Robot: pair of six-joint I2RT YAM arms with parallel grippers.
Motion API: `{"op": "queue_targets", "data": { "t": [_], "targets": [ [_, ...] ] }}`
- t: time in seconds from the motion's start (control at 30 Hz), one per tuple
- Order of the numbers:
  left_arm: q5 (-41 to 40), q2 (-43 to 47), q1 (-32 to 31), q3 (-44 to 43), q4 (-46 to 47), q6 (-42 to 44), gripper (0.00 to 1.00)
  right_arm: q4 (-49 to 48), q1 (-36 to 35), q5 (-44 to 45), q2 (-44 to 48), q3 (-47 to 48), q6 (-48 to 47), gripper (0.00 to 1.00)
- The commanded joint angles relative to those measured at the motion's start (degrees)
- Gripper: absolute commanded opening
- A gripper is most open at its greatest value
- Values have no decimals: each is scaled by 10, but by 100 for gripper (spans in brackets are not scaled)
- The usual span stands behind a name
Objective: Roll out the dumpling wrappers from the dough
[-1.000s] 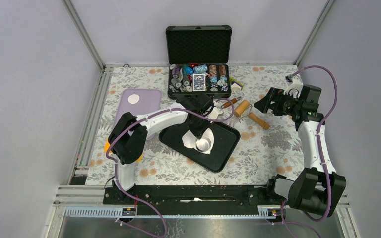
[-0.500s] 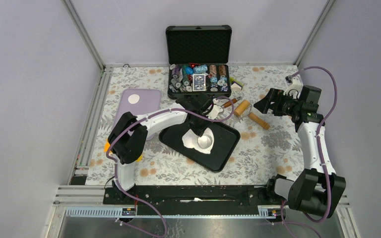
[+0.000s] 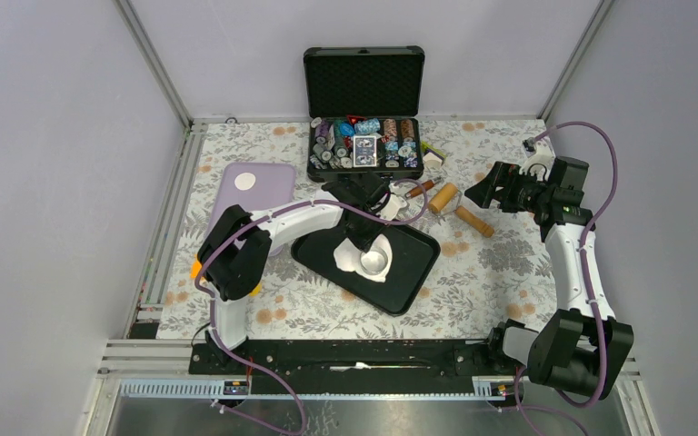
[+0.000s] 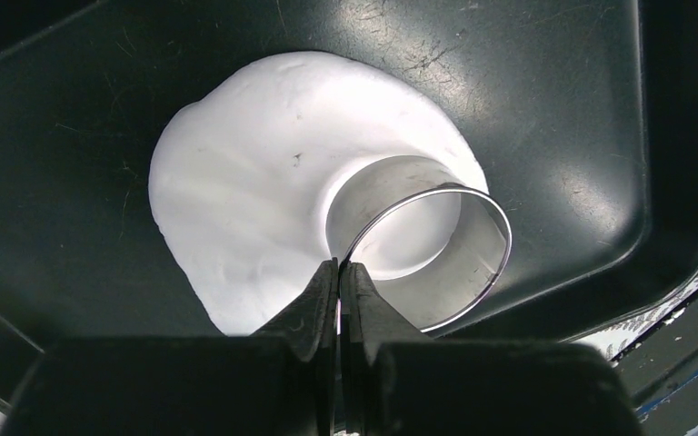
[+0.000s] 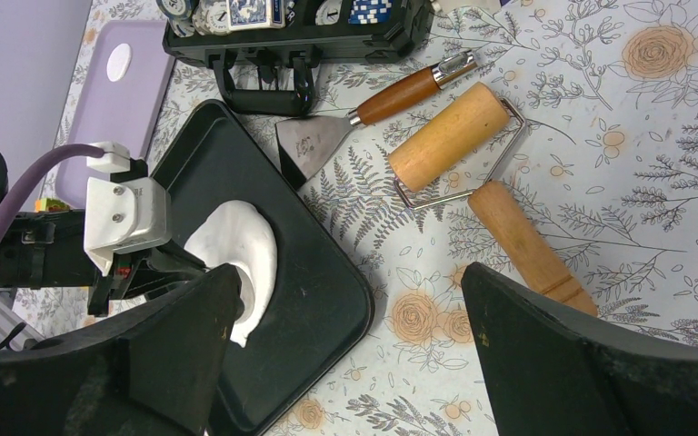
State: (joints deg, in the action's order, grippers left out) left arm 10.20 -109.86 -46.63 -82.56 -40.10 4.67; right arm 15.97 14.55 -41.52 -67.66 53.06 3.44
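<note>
We are clenching our left claw [image 4: 338, 272] on the rim of the cutter [image 4: 462, 292], cutter sitting in the dough [image 4: 245, 200] on the tray [image 4: 554, 118], right claw [image 5: 350, 277] hanging released over the desk [image 5: 600, 109].

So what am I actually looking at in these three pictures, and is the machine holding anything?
These are two robot arms bolted to the near edge of a table. One picture is from a fixed camera overhead; the other two come from a small camera on each wrist, so you see each arm's own jaws. The left arm reaches over a black tray where a flat piece of white dough lies. Its jaws are shut on the rim of a steel ring cutter, which stands on the dough. The right arm hangs over the table with jaws wide open, holding nothing. Below it lie a wooden rolling pin and a scraper. Further back are an open case of poker chips and a purple board carrying one small round wrapper.
</note>
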Motion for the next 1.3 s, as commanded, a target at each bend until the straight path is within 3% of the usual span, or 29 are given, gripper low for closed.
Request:
{"op": "queue_targets", "data": {
  "t": [0.0, 0.17, 0.47, 0.63, 0.73, 0.77, 0.8, 0.83, 0.87, 0.93, 1.0, 1.03, 1.27],
  "targets": [
    [-7, 2, 1, 2, 12, 6, 0, -17, -3, -1, 17, -1, -8, 100],
    [-12, 1, 1, 1, 8, 6, 16, -17, -3, 2, 20, 0, -9, 100],
    [-19, 29, 12, -17, -5, 6, 56, -16, -10, -24, 29, 3, -12, 100],
    [-18, 79, 45, -31, -26, 12, 80, -1, -105, -12, 29, 4, -52, 99],
    [26, 120, 96, -31, -28, 19, 84, -25, -166, -60, 9, -6, -31, 94],
    [57, 130, 117, -30, -29, 21, 82, -53, -179, -92, -1, -13, 4, 88],
    [91, 136, 137, -27, -28, 24, 74, -90, -188, -139, -13, -24, 39, 81],
    [130, 140, 155, -24, -28, 24, 59, -127, -199, -165, -28, -36, 72, 69],
    [179, 140, 173, -20, -26, 25, 34, -170, -213, -183, -45, -41, 99, 53],
    [243, 131, 182, -9, -22, 27, 1, -210, -243, -198, -81, -39, 123, 22],
    [309, 117, 182, 10, -13, 29, 0, -237, -269, -206, -123, -35, 138, 3],
    [342, 108, 180, 23, -4, 26, 0, -252, -280, -214, -139, -35, 148, 0],
    [456, 43, 166, 42, 18, 19, 0, -297, -315, -257, -235, -46, 185, 0]
  ]
}}
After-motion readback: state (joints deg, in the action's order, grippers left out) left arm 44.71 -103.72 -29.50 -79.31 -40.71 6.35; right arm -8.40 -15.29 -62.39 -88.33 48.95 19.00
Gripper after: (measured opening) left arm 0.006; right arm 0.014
